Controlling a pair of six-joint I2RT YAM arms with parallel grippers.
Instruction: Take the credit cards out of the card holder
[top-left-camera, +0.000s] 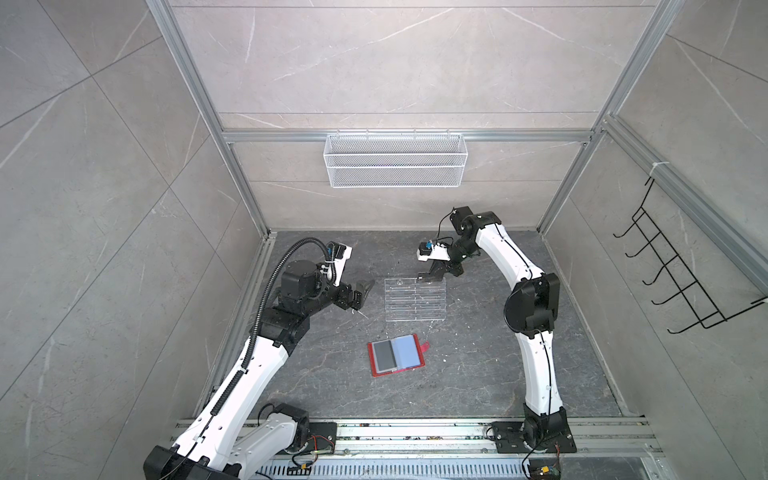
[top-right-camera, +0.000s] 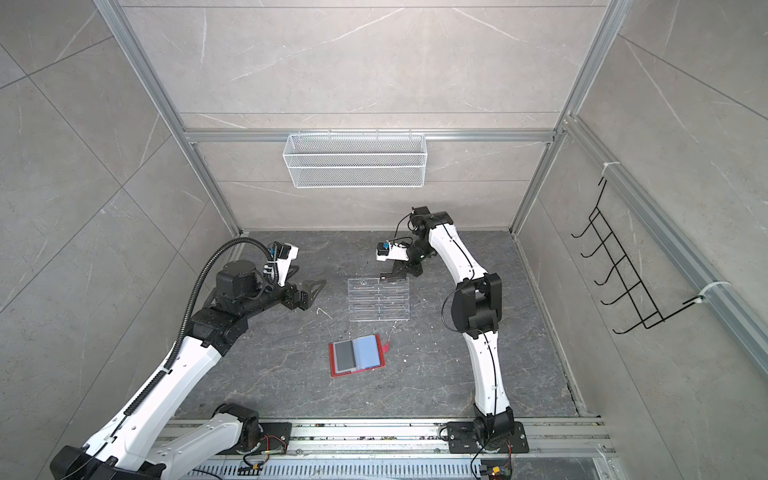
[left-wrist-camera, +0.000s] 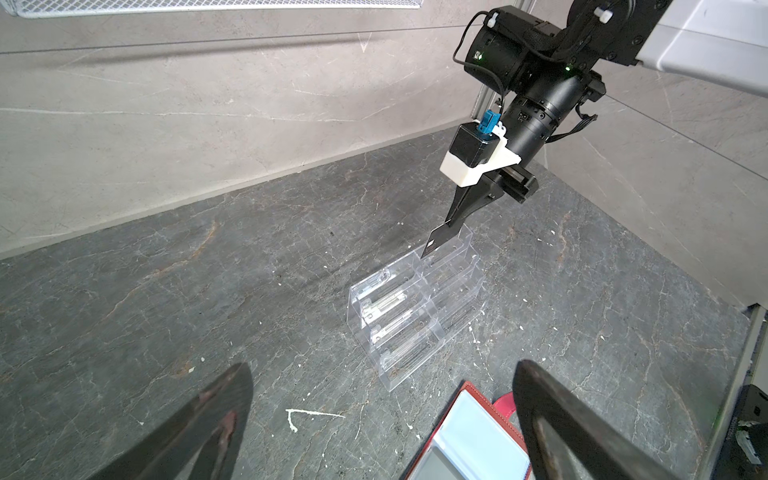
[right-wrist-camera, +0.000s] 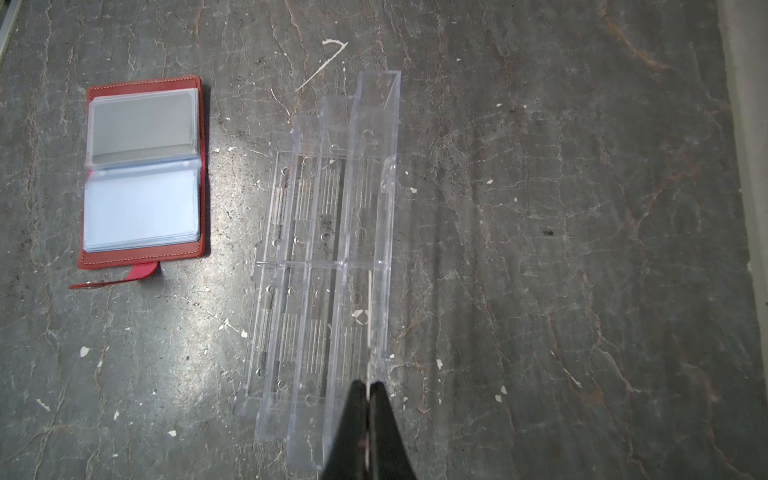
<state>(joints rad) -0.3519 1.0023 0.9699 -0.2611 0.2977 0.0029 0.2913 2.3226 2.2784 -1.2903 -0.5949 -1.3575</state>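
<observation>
The left gripper (top-left-camera: 360, 292) hangs spread wide, empty. The right gripper (left-wrist-camera: 451, 224) pinches a black plastic card (left-wrist-camera: 435, 244), its pale marking unreadable, over the clear acrylic tiered rack (top-left-camera: 415, 299). Nearby the flat red leather-look card holder (top-left-camera: 397, 355) lies open, a grey card (top-left-camera: 383, 352) sleeved inside.

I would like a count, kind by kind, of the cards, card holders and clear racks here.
Dark cards: 2, one in the right gripper, one in a sleeve
Red card holder: 1
Clear rack: 1
Total: 4
</observation>
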